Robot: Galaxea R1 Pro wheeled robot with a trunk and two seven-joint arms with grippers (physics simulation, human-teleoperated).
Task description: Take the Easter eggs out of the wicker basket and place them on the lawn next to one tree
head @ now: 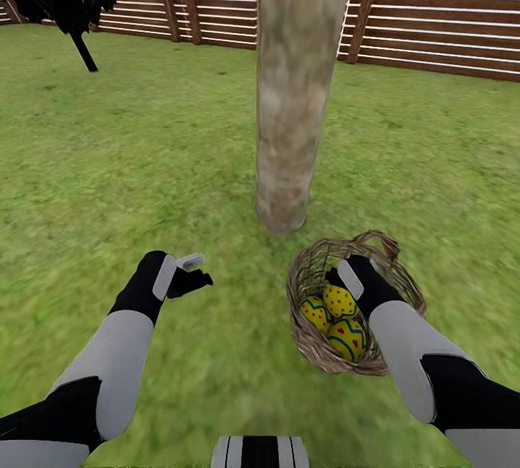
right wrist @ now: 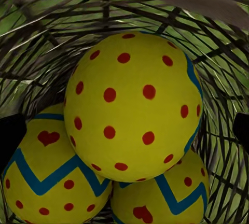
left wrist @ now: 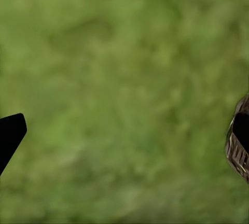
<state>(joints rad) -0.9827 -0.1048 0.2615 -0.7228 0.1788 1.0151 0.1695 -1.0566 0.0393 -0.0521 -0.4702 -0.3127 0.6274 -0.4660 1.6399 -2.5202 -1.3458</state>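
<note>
Right now my right gripper (head: 345, 271) is down inside the wicker basket (head: 309, 338), fingers spread to either side of the top Easter egg (right wrist: 135, 105), not yet closed on it; all three eggs (head: 334, 318) remain in the basket. To do this well, I judge I should centre on that spotted egg, close gently across its widest part, and lift straight up so the two below do not roll and the basket does not tip. My left gripper (head: 191, 271) hovers opened and empty over the lawn (head: 180, 128). The basket sits on the grass just beside the tree (head: 292, 92), with flat open ground around the trunk; a slatted fence (head: 433, 13) closes the garden behind
</note>
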